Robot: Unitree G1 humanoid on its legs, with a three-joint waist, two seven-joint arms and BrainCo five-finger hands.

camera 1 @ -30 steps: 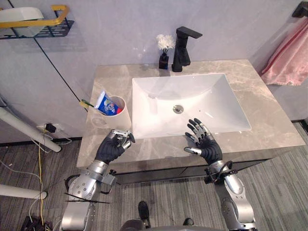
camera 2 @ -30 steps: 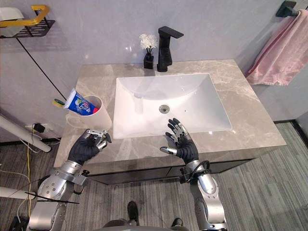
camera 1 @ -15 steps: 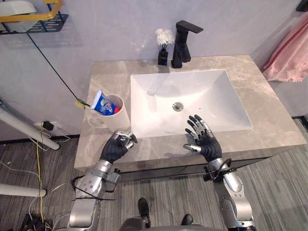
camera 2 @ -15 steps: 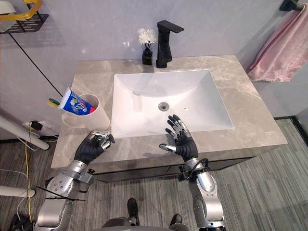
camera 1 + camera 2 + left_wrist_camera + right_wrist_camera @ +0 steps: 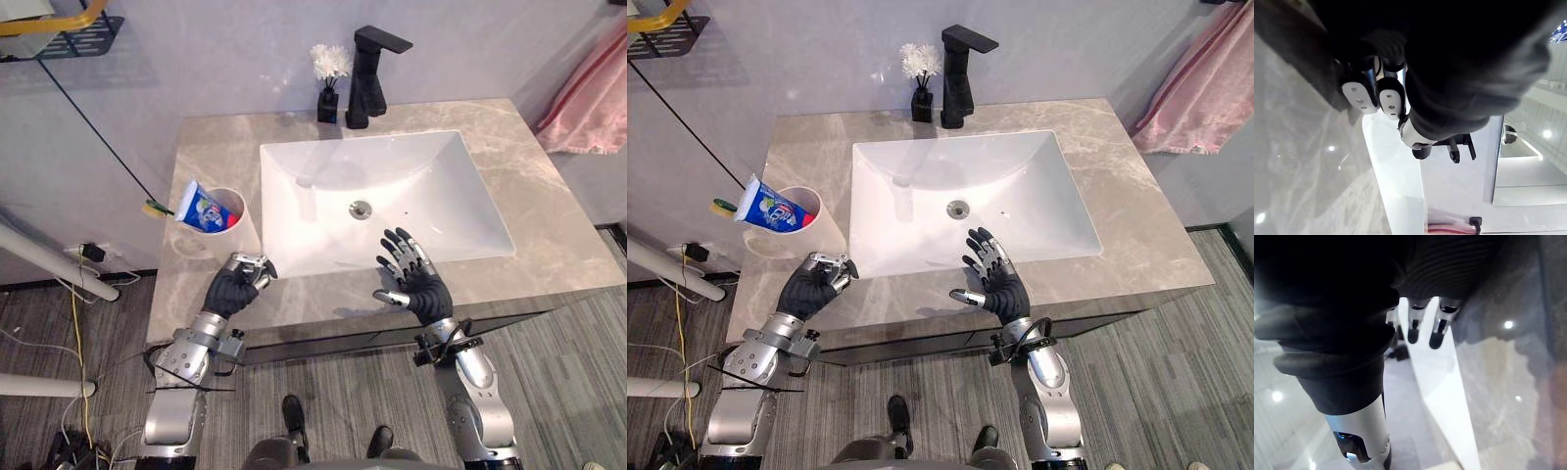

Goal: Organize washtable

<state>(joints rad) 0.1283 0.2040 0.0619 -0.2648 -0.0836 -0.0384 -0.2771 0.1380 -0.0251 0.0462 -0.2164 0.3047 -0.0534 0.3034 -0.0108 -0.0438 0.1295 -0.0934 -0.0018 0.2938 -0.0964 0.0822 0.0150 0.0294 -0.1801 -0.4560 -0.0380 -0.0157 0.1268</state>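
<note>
- The left robot hand (image 5: 238, 288) is clenched, its fingers curled into the palm with nothing seen in them. It sits over the front edge of the counter (image 5: 217, 147), near the front left corner.
- The right robot hand (image 5: 415, 280) is released with its fingers spread, at the front edge over the front rim of the white sink (image 5: 323, 186).
- A pale cup (image 5: 231, 220) stands just behind the left robot hand, by the left edge.
- A blue and white toothpaste tube (image 5: 203, 208) leans out of the cup toward the left edge, and a toothbrush (image 5: 155, 209) juts past that edge.
- A black faucet (image 5: 370, 73) stands at the back edge, with a small black vase (image 5: 328, 102) of white flowers just beside it.
- A pink towel (image 5: 588, 98) hangs beyond the right edge.
</note>
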